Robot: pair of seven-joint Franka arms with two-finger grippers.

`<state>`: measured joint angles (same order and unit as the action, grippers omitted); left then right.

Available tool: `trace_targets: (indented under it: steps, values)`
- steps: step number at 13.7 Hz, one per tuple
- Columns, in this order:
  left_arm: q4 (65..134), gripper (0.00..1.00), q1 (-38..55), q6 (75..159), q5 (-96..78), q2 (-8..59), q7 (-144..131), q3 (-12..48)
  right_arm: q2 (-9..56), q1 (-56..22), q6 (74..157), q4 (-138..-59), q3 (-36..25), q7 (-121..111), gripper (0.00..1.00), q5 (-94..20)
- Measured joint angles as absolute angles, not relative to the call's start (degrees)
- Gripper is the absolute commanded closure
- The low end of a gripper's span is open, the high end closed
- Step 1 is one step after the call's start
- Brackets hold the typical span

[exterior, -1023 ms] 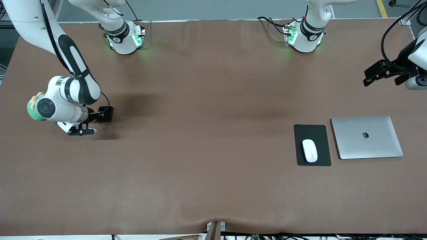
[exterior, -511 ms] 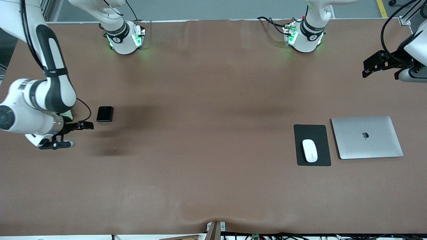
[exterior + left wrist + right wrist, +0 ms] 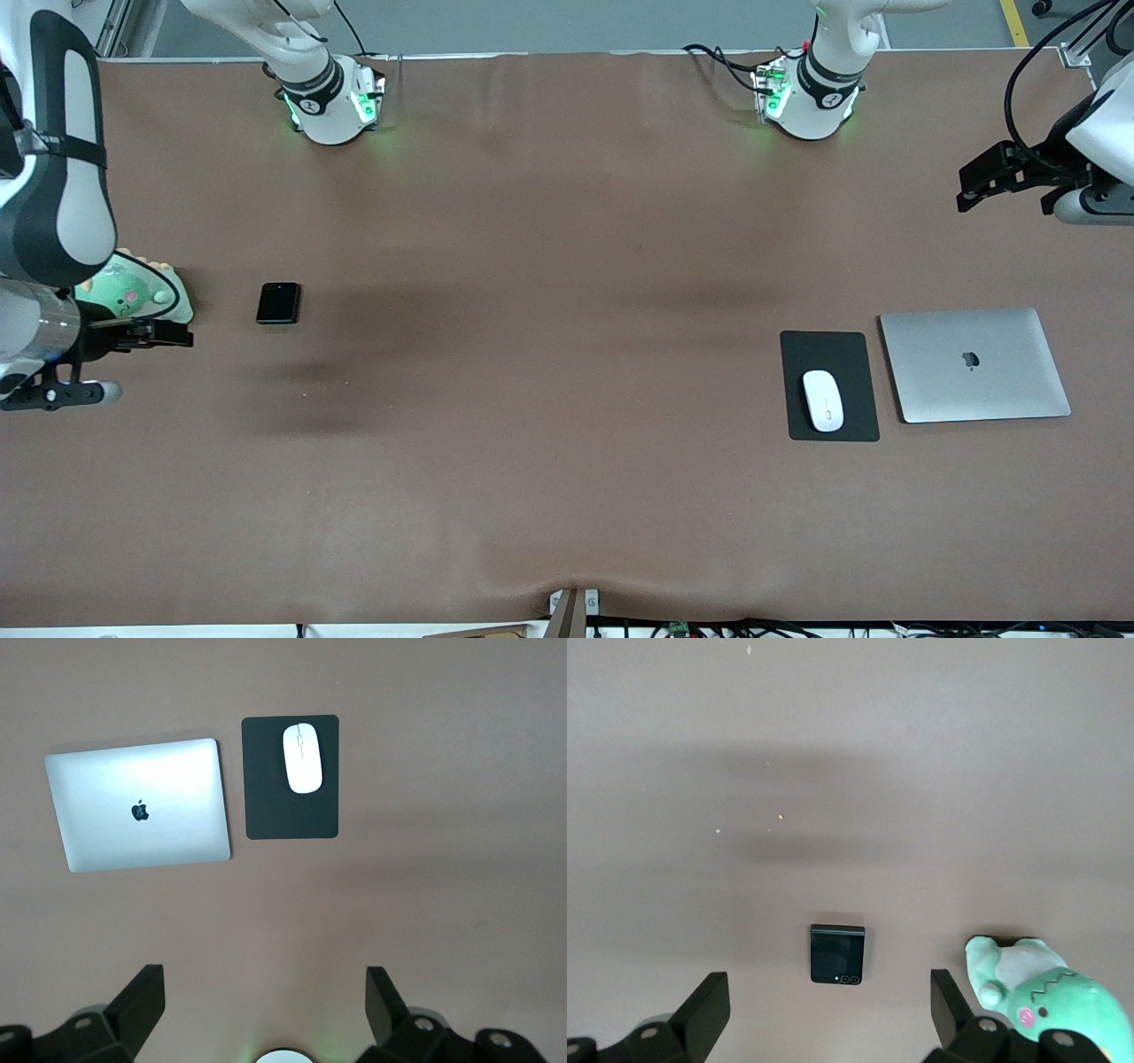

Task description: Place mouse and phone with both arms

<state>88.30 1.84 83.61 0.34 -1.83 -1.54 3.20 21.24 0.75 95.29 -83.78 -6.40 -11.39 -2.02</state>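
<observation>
Nearest, the mouse rests on its black pad; farther off, the phone lies flat on the counter. Both placed — right gripper and left gripper hover wide, empty; retreat seems next.

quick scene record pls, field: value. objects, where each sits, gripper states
mouse: on mouse pad, beside closed laptop, toward the left arm's end
phone: flat on table, toward the right arm's end
green plush toy: beside phone
left gripper: open, empty, above table edge
right gripper: open, empty, near toy
</observation>
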Motion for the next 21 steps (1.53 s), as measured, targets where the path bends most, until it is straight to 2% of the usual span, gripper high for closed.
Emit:
trace_targets:
  steps: [4,6,12,15,21]
  values:
    - [88.47,0.00,1.85,83.65,0.26,-1.82,-1.58,3.27,21.05,0.75,92.04,-77.07,-6.39,-9.22,0.00,-2.00]
    - [88.71,0.00,1.86,83.64,0.25,-1.89,-1.61,3.80,19.81,0.75,87.86,-75.62,-6.21,-7.83,0.00,-2.00]
    - [89.26,0.00,1.85,83.64,0.25,-2.32,-1.91,4.27,11.06,0.48,77.31,-75.19,-5.72,-7.20,0.00,-2.01]
    - [89.29,0.00,1.79,83.64,0.25,-2.34,-1.91,4.26,7.27,0.47,74.85,-76.24,-5.62,-7.12,0.00,-2.01]
    - [89.28,0.00,1.20,83.64,0.25,-2.70,2.19,3.89,-0.69,0.48,74.82,-84.39,-5.63,-7.11,0.00,-2.01]
